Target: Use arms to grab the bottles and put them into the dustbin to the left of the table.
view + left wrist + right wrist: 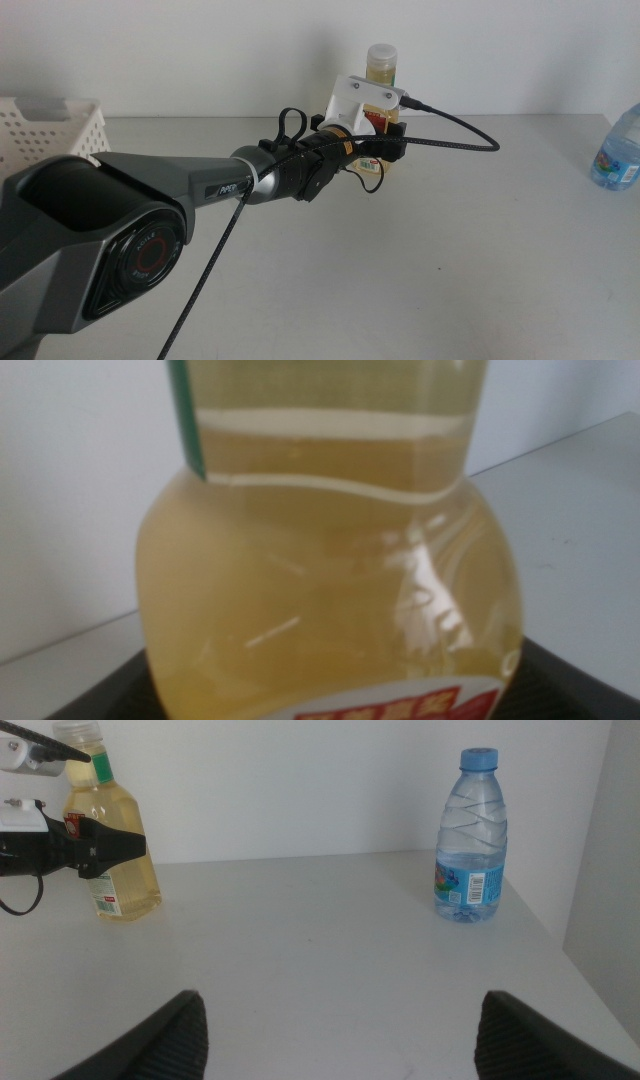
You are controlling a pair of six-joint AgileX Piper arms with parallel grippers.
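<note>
Yellow-liquid bottle [382,62] between left gripper [385,135] jaws

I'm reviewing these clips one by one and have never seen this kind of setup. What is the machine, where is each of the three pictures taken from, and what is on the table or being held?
These are two robot arms at a light-grey table. The middle view looks down over it; the other two pictures come from cameras on each arm's wrist.

The left gripper has reached out to the yellow-liquid bottle, which stands at the back. Its jaws sit on either side of the bottle; the right wrist view shows this from the side, but whether they already squeeze it is unclear. The left wrist view is filled by that bottle up close.

The right gripper waits raised above the table with its jaws wide apart, holding nothing. A blue-capped water bottle stands upright on the right side. The white perforated basket at the left is the dustbin.
</note>
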